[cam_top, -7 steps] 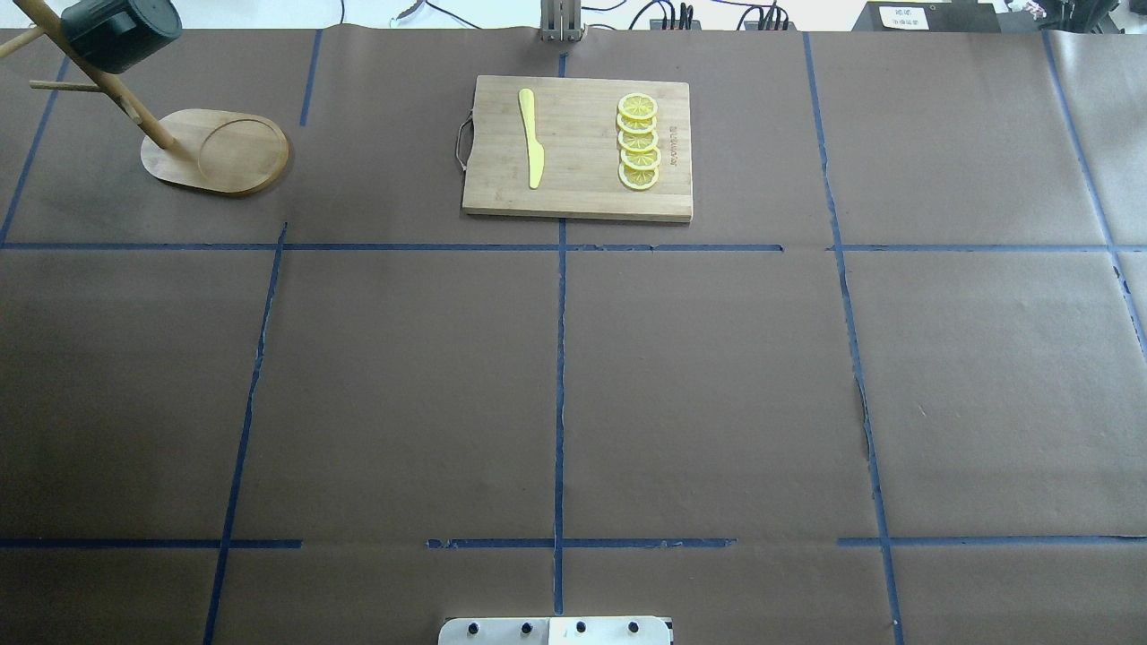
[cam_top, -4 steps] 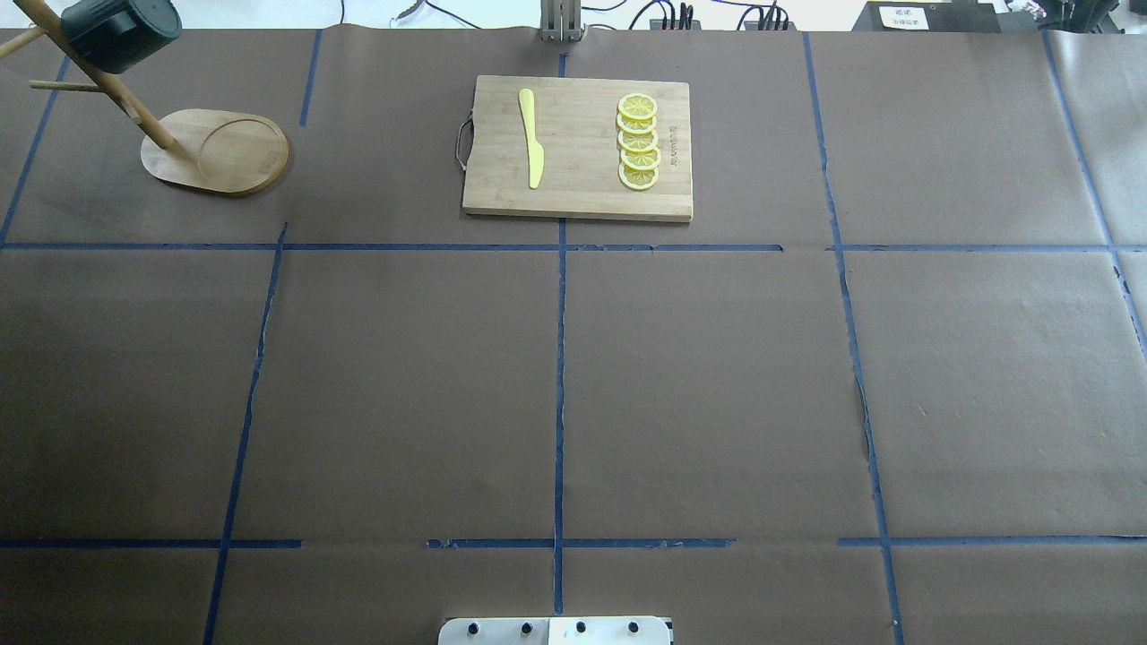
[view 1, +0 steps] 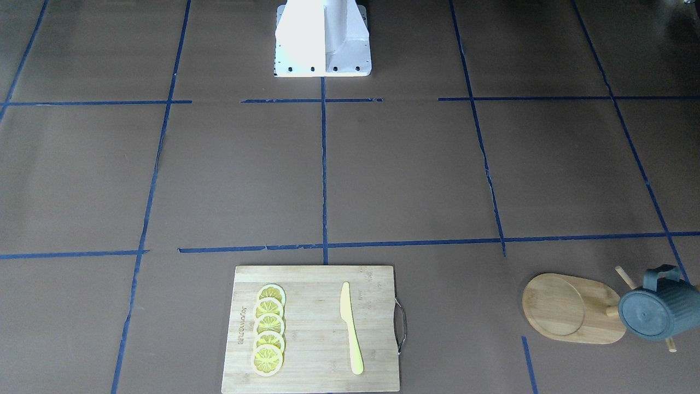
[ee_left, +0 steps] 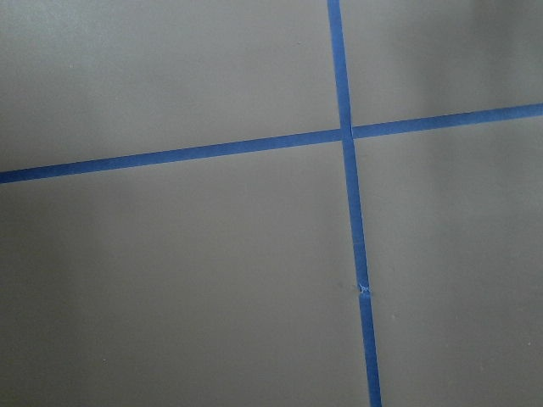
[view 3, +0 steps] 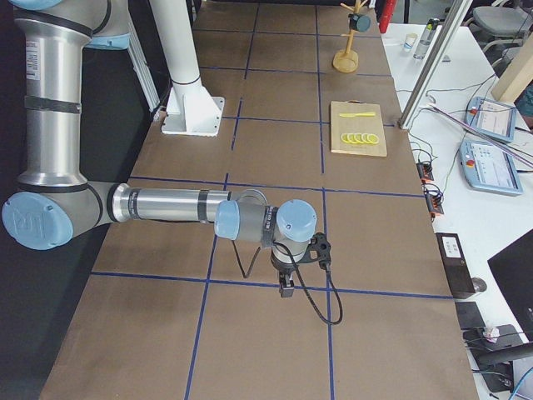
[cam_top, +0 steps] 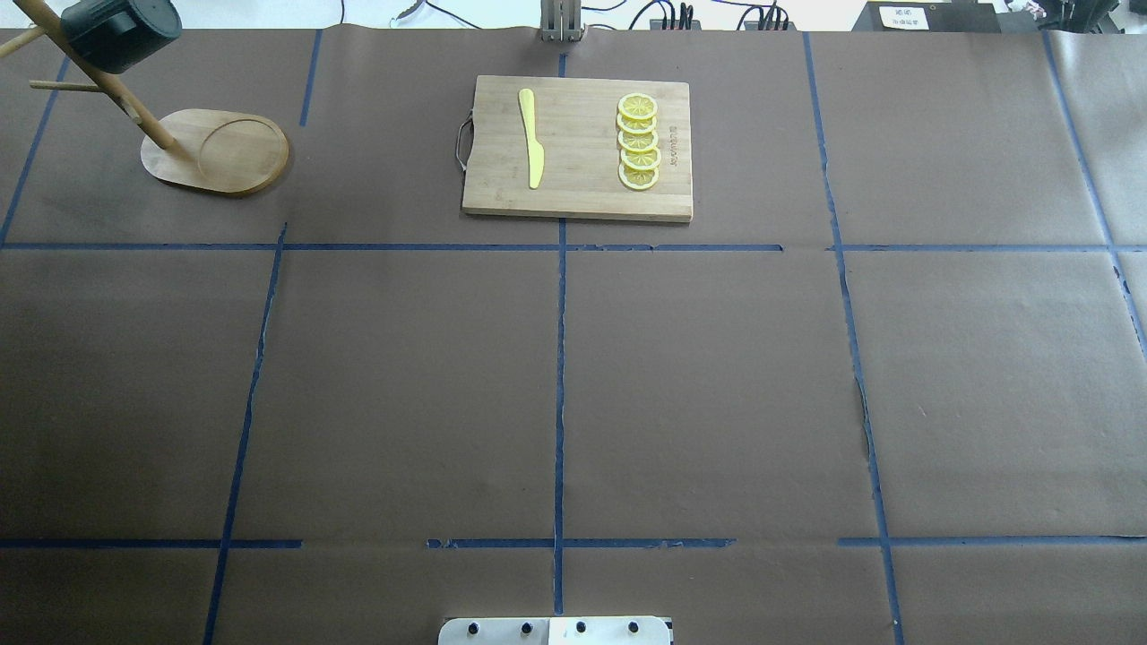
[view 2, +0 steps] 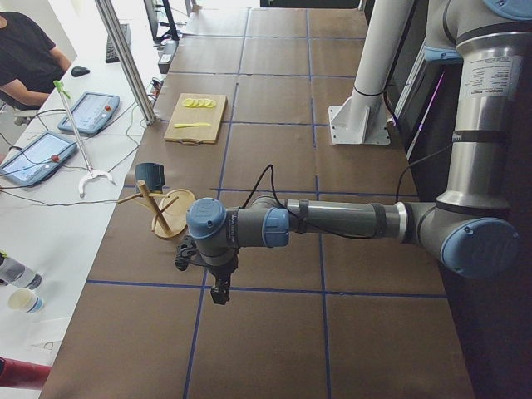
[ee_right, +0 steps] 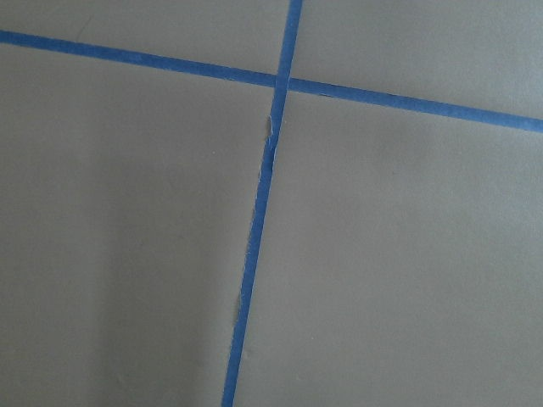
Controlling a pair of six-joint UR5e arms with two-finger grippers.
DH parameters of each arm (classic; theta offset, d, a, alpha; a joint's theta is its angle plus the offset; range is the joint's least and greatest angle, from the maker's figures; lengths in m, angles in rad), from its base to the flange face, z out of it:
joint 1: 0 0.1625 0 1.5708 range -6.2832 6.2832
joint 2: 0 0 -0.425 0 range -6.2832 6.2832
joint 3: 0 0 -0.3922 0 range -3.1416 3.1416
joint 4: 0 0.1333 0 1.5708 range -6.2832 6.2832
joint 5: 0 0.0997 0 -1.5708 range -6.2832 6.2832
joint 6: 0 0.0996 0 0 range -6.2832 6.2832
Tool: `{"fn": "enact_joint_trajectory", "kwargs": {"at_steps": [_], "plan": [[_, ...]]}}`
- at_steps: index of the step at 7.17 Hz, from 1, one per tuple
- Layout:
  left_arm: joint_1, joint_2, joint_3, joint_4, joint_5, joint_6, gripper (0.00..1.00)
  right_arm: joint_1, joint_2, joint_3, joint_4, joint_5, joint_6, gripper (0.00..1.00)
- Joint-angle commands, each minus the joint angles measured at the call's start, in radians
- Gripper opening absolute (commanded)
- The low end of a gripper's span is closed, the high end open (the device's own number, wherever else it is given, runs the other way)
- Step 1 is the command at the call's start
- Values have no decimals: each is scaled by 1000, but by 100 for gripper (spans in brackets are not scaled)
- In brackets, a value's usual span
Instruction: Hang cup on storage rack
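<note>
The dark teal-grey cup (cam_top: 121, 34) hangs by its handle on a peg of the light wooden storage rack (cam_top: 219, 152) at the table's far left corner. In the front-facing view the cup (view 1: 653, 312) shows its bottom, beside the rack's oval base (view 1: 569, 309). Both also show in the left view, cup (view 2: 150, 174) on rack (view 2: 170, 224). My left gripper (view 2: 220, 295) points down over the table, well away from the rack, seen only from the side. My right gripper (view 3: 286, 290) does the same. I cannot tell whether either is open or shut. Both wrist views show only paper and tape.
A bamboo cutting board (cam_top: 578, 148) with a yellow knife (cam_top: 531, 136) and several lemon slices (cam_top: 638, 141) lies at the far middle. Brown paper with blue tape lines covers the table. The robot's base plate (view 1: 322, 38) stands at the near edge.
</note>
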Motion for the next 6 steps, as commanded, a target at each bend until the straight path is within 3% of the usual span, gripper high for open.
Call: {"fn": "enact_joint_trajectory", "kwargs": {"at_steps": [1, 2, 3, 6], "plan": [[0, 2, -23, 14, -48, -5, 100, 1, -4, 1, 0, -9, 3, 100], [-3, 5, -29, 20, -143, -13, 100, 1, -4, 1, 1, -8, 9, 100], [-5, 8, -29, 25, -145, -13, 100, 1, -4, 0, 1, -9, 9, 100], [-3, 2, -32, 19, -60, -100, 100, 1, -8, 0, 1, -8, 12, 100]]}}
